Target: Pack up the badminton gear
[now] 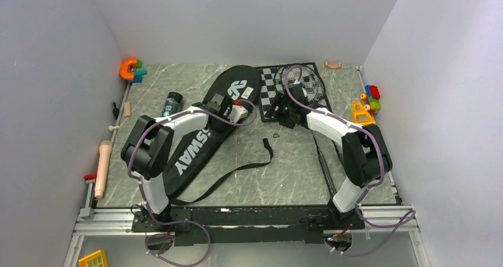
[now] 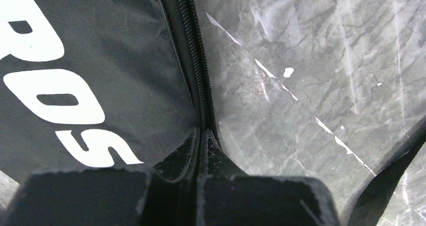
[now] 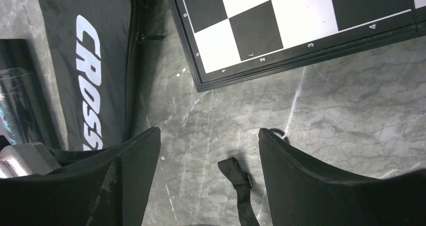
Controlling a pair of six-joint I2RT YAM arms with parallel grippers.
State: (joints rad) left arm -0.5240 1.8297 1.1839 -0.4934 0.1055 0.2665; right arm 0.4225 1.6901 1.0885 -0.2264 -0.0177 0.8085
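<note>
The black "CROSSWAY" racket bag (image 1: 196, 142) lies diagonally left of centre. My left gripper (image 1: 228, 110) is at its right edge, and in the left wrist view it (image 2: 203, 133) is shut on the bag's zipper line (image 2: 197, 60). A racket's strung head (image 1: 304, 82) lies over the chessboard (image 1: 273, 92), its thin shaft running toward the near edge. The dark tube (image 1: 172, 104) lies left of the bag. My right gripper (image 1: 285, 111) is open and empty (image 3: 208, 131) above the bag strap's end (image 3: 233, 170). No shuttlecock shows clearly.
The bag's strap (image 1: 237, 172) trails across the table. An orange and blue toy (image 1: 130, 69) is at the back left and colourful toys (image 1: 368, 101) at the right wall. Wooden pieces (image 1: 102, 167) lie along the left edge. The chessboard corner (image 3: 281, 30) is just ahead of the right gripper.
</note>
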